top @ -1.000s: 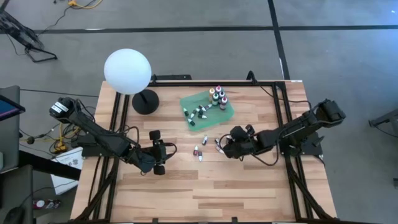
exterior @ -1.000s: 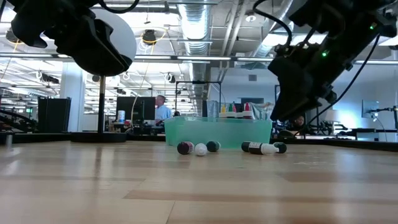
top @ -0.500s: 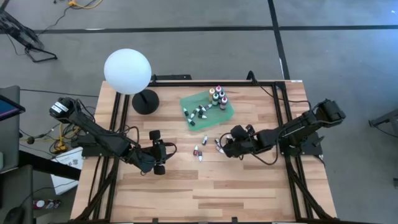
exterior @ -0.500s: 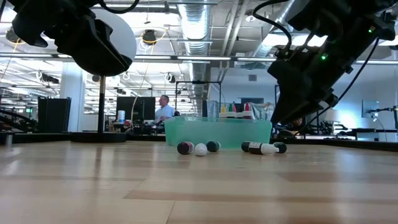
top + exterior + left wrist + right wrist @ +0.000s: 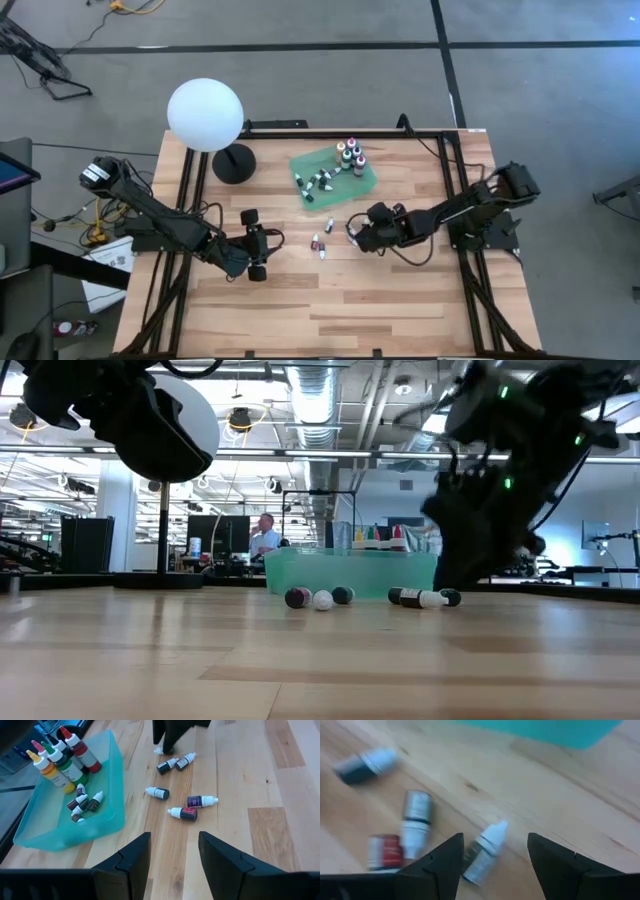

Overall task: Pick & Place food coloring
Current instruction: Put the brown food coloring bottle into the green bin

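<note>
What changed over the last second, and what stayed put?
The right gripper came down toward the loose droppers, its fingers now open around one small dropper lying on the wood. The left gripper stayed open and waiting; the green tray and the bottles did not move.

The right arm reaches in from the table's right edge toward its middle, its right gripper (image 5: 356,233) low over the wood with fingers (image 5: 445,862) spread apart. The left gripper (image 5: 268,254) (fingers parted, empty) hovers left of centre.
</note>
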